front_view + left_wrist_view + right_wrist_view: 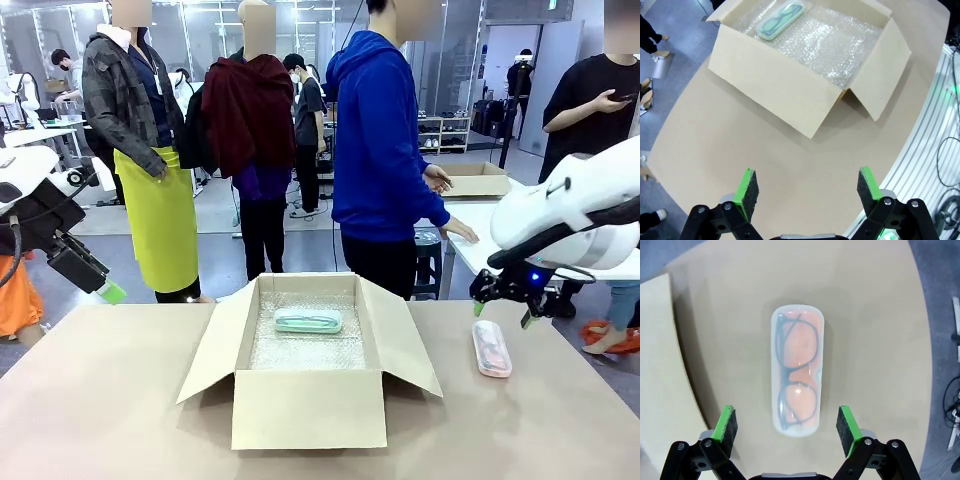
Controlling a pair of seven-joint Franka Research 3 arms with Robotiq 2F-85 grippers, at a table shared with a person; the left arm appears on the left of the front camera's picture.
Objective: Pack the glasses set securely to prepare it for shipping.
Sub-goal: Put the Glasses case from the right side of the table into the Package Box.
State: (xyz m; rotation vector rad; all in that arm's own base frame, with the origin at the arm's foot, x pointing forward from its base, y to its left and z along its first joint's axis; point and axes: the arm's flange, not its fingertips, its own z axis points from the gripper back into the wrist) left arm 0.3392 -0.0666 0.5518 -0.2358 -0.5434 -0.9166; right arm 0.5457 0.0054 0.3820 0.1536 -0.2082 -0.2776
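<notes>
Right wrist view: the right gripper (786,421) is held spread above the pink case (797,370), laid on the table (120,400). The mint case (307,320) is seen inside the box (310,405). The left gripper (806,186) is held apart, empty.

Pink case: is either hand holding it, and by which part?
Nothing is held. The right hand hovers open over the pink case, which lies on the table untouched. The left hand is open and empty.
</notes>
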